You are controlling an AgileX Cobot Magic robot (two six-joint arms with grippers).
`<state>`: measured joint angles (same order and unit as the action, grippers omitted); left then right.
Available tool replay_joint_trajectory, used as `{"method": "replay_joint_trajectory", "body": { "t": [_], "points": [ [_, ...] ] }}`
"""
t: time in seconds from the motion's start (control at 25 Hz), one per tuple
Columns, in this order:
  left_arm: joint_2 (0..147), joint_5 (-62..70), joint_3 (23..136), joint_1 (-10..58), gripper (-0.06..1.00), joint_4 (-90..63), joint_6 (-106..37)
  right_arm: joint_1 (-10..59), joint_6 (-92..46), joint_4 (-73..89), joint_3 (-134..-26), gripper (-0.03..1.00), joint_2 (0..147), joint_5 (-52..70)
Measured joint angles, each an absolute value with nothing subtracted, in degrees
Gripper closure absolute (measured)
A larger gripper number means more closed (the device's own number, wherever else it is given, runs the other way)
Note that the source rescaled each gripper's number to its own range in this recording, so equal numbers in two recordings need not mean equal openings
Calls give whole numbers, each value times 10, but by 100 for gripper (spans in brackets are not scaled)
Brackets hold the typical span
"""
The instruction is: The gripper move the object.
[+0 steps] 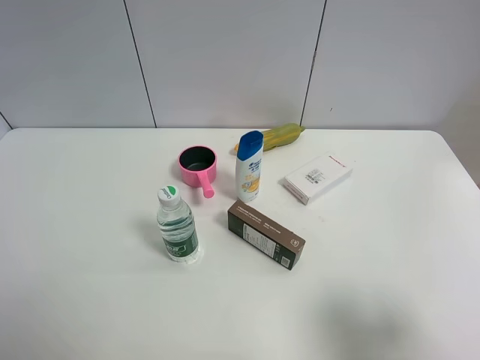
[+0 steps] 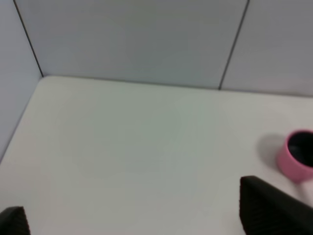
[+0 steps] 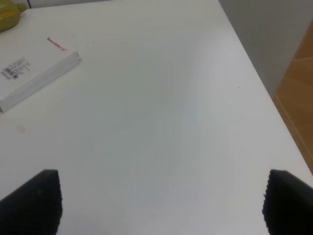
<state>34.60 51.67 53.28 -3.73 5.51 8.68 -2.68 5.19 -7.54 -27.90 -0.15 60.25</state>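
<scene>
Standing upright near the middle of the white table (image 1: 90, 300): the shampoo bottle (image 1: 249, 166), blue cap on top, touched by nothing. Just beside it the pink cup (image 1: 198, 166), behind it a yellow-green corn toy (image 1: 276, 136); white box (image 1: 317, 178), brown box (image 1: 266, 235) and water bottle (image 1: 177, 226) near. Left gripper (image 2: 132, 223) and right gripper (image 3: 159, 200) — both with fingers wide apart, holding nothing, well apart from the bottle.
</scene>
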Motion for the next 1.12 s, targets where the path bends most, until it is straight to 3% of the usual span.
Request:
{"method": "replay_joint_trajectory", "body": {
  "t": [0.52, 1.12],
  "points": [
    [94, 555, 360, -37, 20, 40, 9, -27, 52, -75, -279, -3, -1, 603],
    [78, 599, 296, -37, 20, 0, 7, -27, 52, -75, -279, -3, -1, 603]
  ]
}}
